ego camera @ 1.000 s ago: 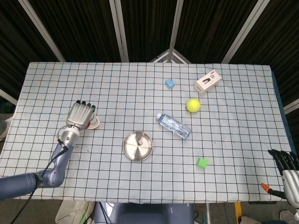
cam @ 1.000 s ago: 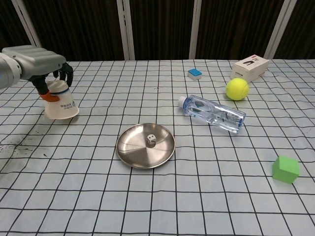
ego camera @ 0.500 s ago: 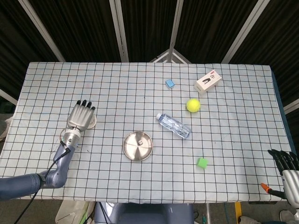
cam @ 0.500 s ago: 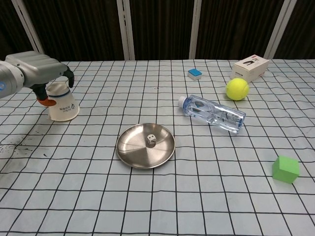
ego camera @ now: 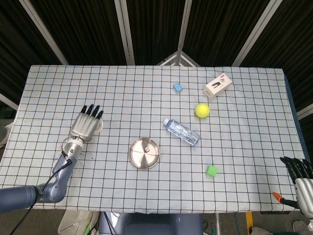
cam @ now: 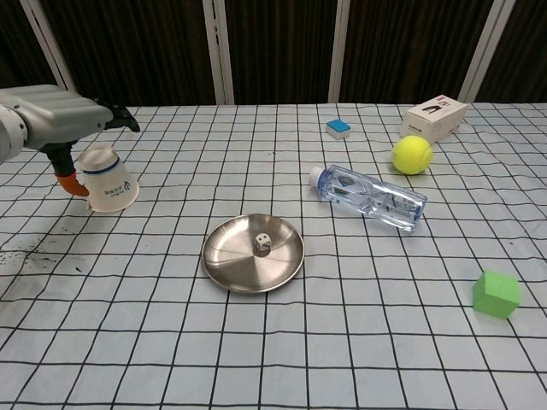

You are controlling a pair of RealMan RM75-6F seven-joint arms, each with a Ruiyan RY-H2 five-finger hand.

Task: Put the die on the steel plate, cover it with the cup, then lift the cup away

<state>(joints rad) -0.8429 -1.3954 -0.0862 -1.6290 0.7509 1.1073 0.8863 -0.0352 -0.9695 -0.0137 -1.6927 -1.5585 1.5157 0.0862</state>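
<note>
Head view: the left hand (ego camera: 86, 125) hovers, fingers spread and holding nothing, over the cup (ego camera: 99, 127) near the desk's left edge; the right hand (ego camera: 299, 172) hangs off the right front corner, fingers apart. Chest view: the die (cam: 264, 243) lies in the steel plate (cam: 227, 261) mid-desk, and the cup stands upside down, apart from it.

Nothing is reading clearly: the cup (cam: 106, 178) and the box (cam: 436, 117) are showing print too small to decipher.

Left hand (ego camera: 86, 125) is extended over the table's left side, palm down, fingers (cam: 120, 118) straightened and spread, holding nothing. Its forearm runs back toward the near-left edge. Right hand (ego camera: 302, 177) sits off the table's near-right corner, fingers loosely apart, empty.
</note>
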